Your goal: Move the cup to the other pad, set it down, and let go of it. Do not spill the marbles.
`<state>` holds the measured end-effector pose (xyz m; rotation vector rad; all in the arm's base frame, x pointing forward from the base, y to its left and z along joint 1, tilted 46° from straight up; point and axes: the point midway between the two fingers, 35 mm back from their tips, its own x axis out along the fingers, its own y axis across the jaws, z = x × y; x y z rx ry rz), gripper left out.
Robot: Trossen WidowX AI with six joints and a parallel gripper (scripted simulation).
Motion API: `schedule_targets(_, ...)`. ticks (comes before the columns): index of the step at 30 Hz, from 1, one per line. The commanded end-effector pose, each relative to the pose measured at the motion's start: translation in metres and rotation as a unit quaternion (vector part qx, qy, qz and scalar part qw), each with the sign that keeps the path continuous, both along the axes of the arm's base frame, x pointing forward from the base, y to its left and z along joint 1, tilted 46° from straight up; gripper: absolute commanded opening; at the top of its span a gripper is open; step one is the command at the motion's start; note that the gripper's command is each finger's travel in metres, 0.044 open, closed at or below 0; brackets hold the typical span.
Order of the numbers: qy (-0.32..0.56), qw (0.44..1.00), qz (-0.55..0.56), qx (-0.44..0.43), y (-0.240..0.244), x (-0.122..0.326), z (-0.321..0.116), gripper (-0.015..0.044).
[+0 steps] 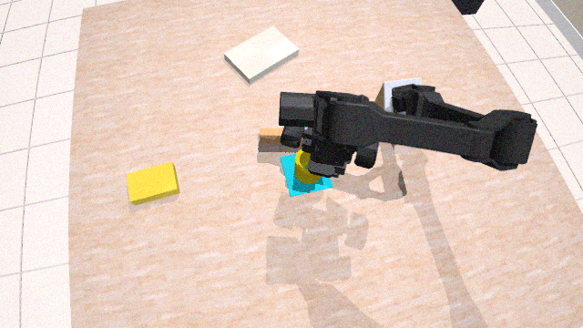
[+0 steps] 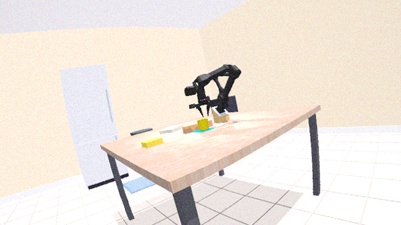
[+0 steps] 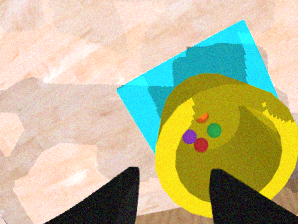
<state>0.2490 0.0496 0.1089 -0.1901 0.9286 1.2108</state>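
Observation:
The yellow cup (image 1: 306, 177) (image 2: 203, 124) (image 3: 165, 160) stands upright on the cyan pad (image 1: 288, 169) (image 2: 209, 129) (image 3: 132, 97). Inside it lie several marbles: a green marble (image 3: 214, 130), a purple marble (image 3: 189, 136), a red marble (image 3: 201, 145) and an orange one, partly visible. My gripper (image 2: 205, 116) (image 3: 174, 177) is open and empty, with its fingertips above the cup's rim. In the wrist view one fingertip shows left of the cup and the other over its opening. The other pad is almost wholly hidden behind the arm in the top view.
A low orange-brown block (image 1: 271, 132) (image 2: 189, 128) stands just behind the cyan pad. A yellow block (image 1: 152, 179) (image 2: 152, 143) lies farther left, and a white slab (image 1: 261, 52) (image 2: 170, 129) lies toward the back. A tan box with a pale rim (image 2: 221, 118) stands near the arm's base.

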Motion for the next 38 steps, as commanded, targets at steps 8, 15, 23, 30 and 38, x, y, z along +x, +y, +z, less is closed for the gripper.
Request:
schedule_targets(8,0.0,1.0,0.0,0.0,-0.002,-0.001,0.002,0.0278)
schedule_targets(15,0.0,1.0,0.0,0.0,-0.007,0.0,0.006,0.044)
schedule_targets(23,-0.001,1.0,0.0,-0.003,-0.027,-0.001,0.025,0.044)
schedule_targets(30,-0.002,1.0,0.0,-0.003,-0.043,-0.002,0.041,0.044)
schedule_targets(38,-0.002,1.0,-0.002,-0.001,-0.045,-0.003,0.044,0.044)
